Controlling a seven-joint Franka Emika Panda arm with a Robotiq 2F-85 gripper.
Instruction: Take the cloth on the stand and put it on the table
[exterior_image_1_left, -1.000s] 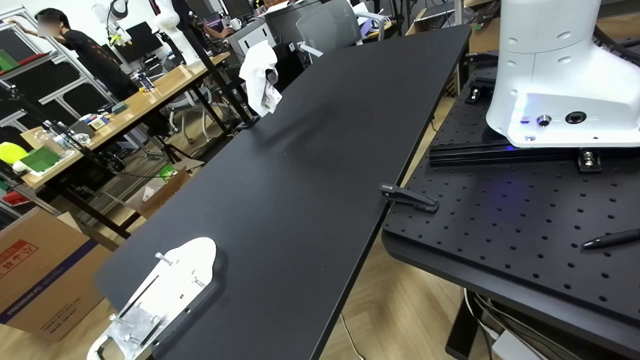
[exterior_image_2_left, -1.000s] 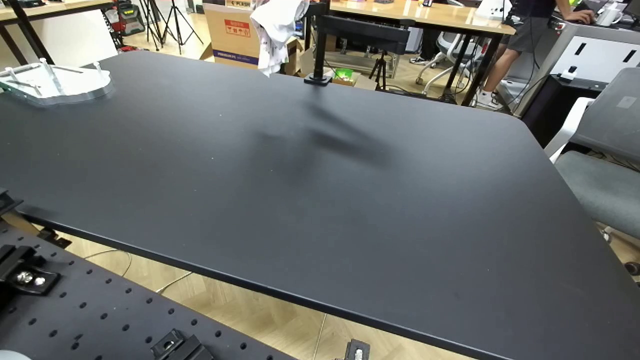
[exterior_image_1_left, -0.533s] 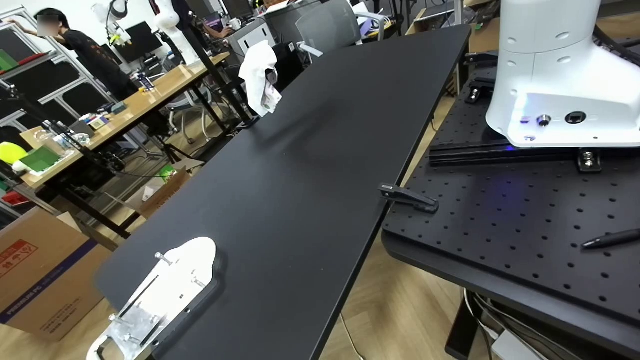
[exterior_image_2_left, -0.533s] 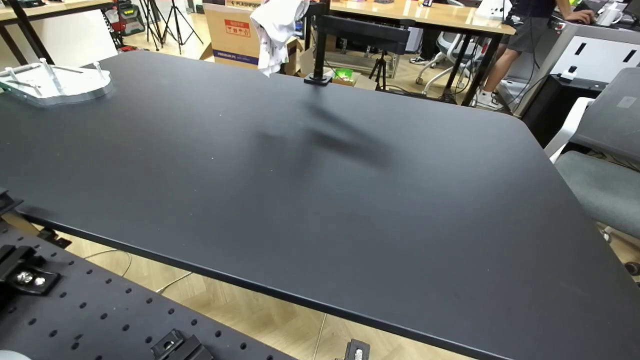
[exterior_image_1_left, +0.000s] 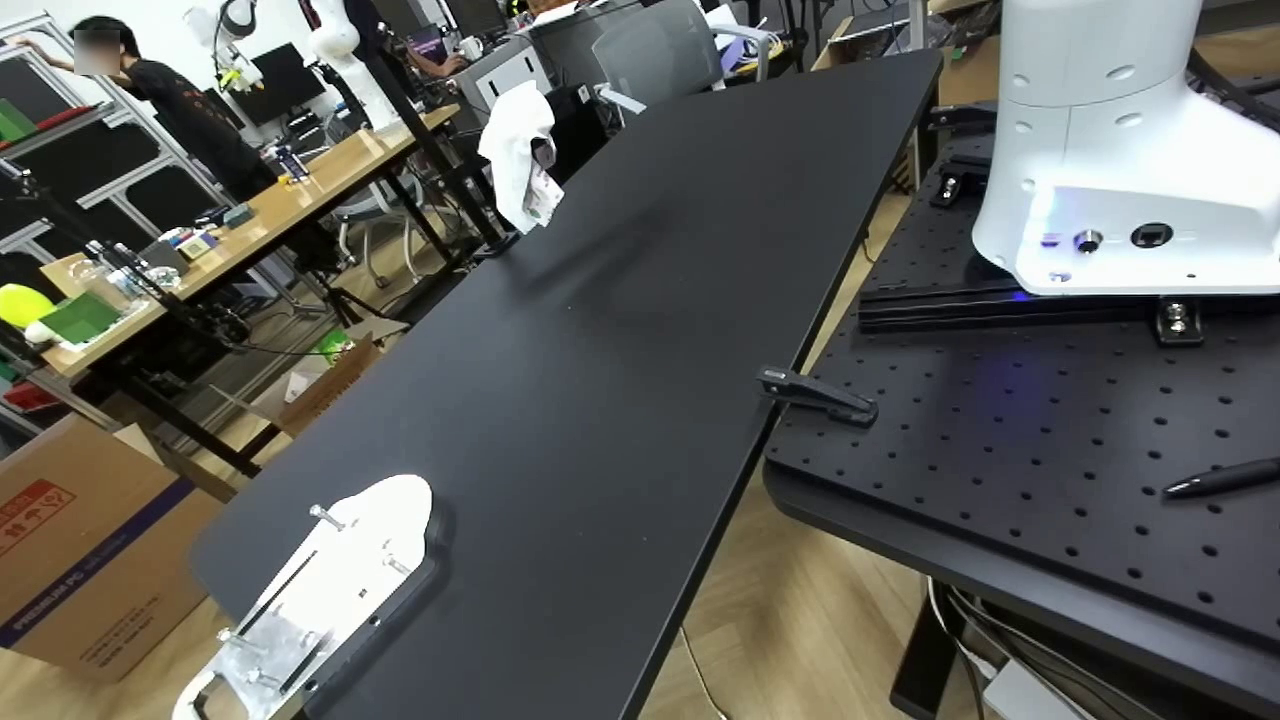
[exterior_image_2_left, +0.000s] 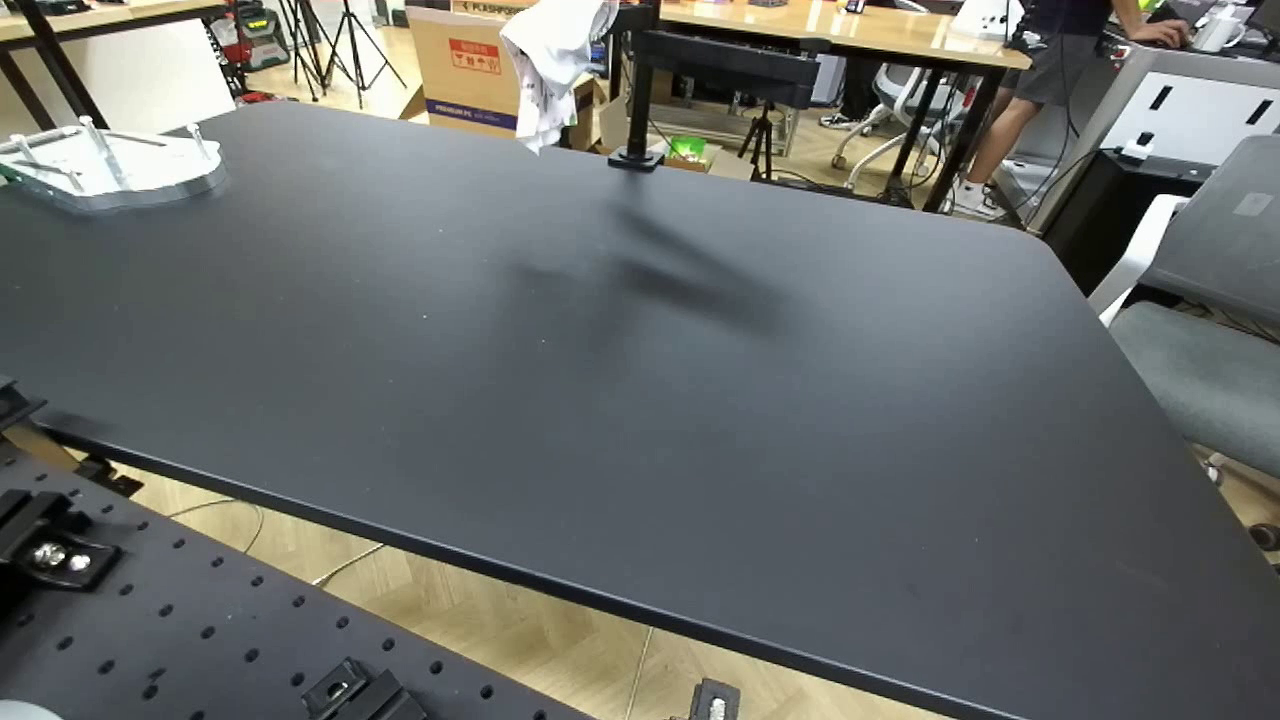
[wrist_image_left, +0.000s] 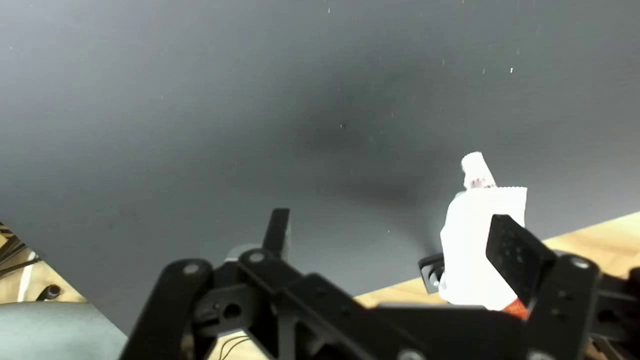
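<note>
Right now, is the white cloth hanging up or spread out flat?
Hanging up: in both exterior views, the cloth droops from the black stand.

You have one gripper (wrist_image_left: 390, 230), its two fingers (wrist_image_left: 517, 252), one white cloth (exterior_image_2_left: 555, 60), one cloth stand (exterior_image_2_left: 641, 112), one long black table (exterior_image_2_left: 650, 420), one perforated board (exterior_image_1_left: 1010, 430), one white robot base (exterior_image_1_left: 1110, 150), one pen (exterior_image_1_left: 1222, 479), one white pegged plate (exterior_image_1_left: 350, 550) and, in an exterior view, two people (exterior_image_1_left: 195, 125) in the background.

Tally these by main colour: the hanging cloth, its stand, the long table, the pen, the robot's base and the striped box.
White: 2 (cloth, robot base)
Black: 3 (stand, table, pen)
Brown: 1 (box)
Total: 6
</note>
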